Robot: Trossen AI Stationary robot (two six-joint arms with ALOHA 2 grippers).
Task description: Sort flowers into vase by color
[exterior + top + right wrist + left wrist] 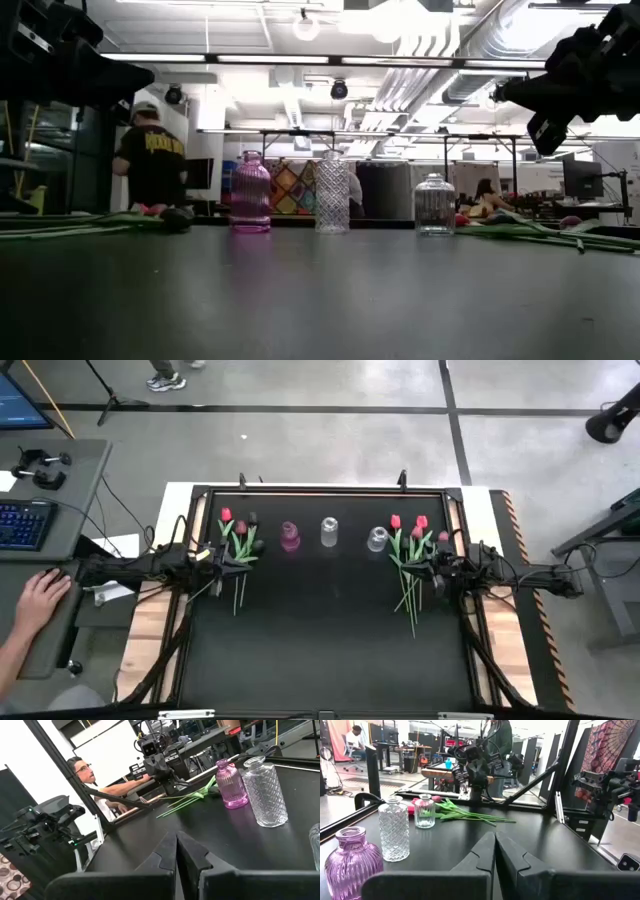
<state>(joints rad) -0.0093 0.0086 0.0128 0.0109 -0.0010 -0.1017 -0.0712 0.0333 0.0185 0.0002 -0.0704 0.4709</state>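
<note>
- Left gripper (232,560) closed, fingers pressed together with nothing between them, hovering over the left side of the black table (330,650), just beside the left bunch of flowers (240,540).
- Same left gripper (495,851) seen from its own wrist: two dark fingers meeting in a thin seam, empty.
- Right gripper (428,572) closed likewise, empty, held over the right side of the table, against the right bunch of flowers (410,555).
- Right gripper (176,851) from its own wrist: fingers touching along their length, holding nothing.
- Left bunch lying flat on the table: a red head and a pink one towards the far edge, darker heads beside them, green stems trailing towards the near edge.
- Right bunch lying flat too: two red heads, pink ones beside them, long stems fanned out towards the near edge.
- Three vases upright in a row between the two bunches, all without flowers: purple vase (290,537) on the left, tall clear vase (329,532) in the middle, short clear vase (377,539) on the right, nearest the right bunch.
- In the low view, same order: purple vase (251,194), tall clear vase (332,193), short clear vase (434,205), apart from one another.
- Person's hand (42,598) resting on a desk to the left of the table, near a keyboard (24,524).
</note>
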